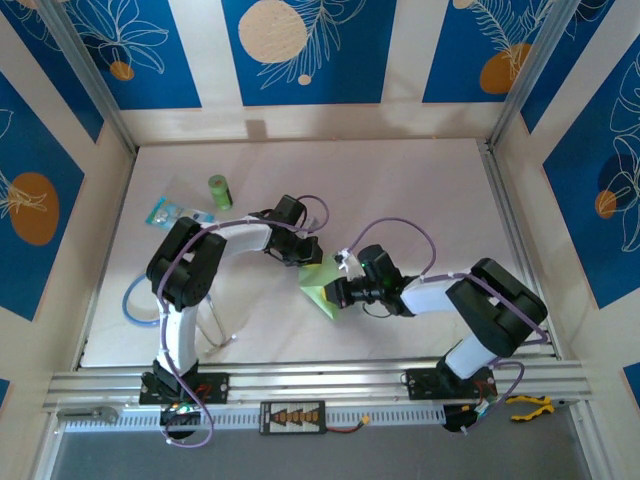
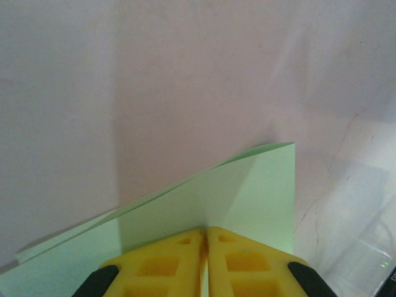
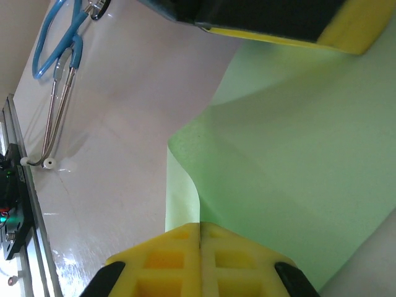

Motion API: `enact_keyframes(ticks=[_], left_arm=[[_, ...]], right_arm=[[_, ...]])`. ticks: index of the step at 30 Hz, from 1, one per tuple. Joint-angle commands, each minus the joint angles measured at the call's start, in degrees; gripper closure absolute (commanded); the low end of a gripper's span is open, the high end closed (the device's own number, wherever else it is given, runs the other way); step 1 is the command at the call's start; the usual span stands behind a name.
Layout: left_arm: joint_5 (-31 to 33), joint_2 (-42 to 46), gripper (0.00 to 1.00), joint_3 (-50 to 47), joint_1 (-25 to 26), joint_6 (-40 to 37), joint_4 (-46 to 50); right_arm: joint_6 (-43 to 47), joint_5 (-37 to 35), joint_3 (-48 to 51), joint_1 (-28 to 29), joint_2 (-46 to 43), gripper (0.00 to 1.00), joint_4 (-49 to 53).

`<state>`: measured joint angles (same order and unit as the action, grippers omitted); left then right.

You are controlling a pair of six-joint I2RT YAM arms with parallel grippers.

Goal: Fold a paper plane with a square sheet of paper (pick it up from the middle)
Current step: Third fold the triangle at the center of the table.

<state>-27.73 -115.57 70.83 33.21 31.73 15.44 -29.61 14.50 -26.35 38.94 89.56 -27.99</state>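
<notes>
Both pincers are engaged on the sheet of paper (image 1: 322, 291), which sits between them, mid-table. The left pincer (image 2: 206, 232) is pressed together on the sheet, its yellow fingers meeting with no gap but the paper itself. Ahead of its tips the sheet lies doubled, one layer over another, with the upper edge running just short of the lower. The right pincer (image 3: 199, 226) is likewise clamped onto an edge of the sheet. From its tips the paper bows up and away in a loose curl toward the left pincer opposite. Judgement: the work is at an early fold, the sheet being doubled over, and no pointed dart shape is formed as yet. The next move appears to call for bringing the two layers' edges flush, then flattening the curl onto the table (image 1: 400, 190) to set a crease. A slack grip or uneven pull could skew it. Room is adequate: the tabletop ahead of both pincers is bare. A stethoscope (image 3: 59, 55) lies well to the side of the right pincer's tips. A green cylinder (image 1: 219, 191) and a packet (image 1: 170, 210) sit well beyond the left pincer, clear of the paper.
</notes>
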Motion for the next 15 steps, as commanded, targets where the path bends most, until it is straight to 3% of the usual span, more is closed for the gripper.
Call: enact_keyframes(ticks=[1, 15], left_arm=[[1.0, -0.2, 0.89, -1.8, -0.2, 1.3, 1.4], [1.4, 0.1, 0.89, -1.5, -0.2, 1.5, 2.3]], right_arm=[[-1.3, 2.5, 0.2, -0.5, 1.1, 1.00, -1.6], [-2.6, 0.8, 0.4, -1.8, 2.4, 1.00, -1.6]])
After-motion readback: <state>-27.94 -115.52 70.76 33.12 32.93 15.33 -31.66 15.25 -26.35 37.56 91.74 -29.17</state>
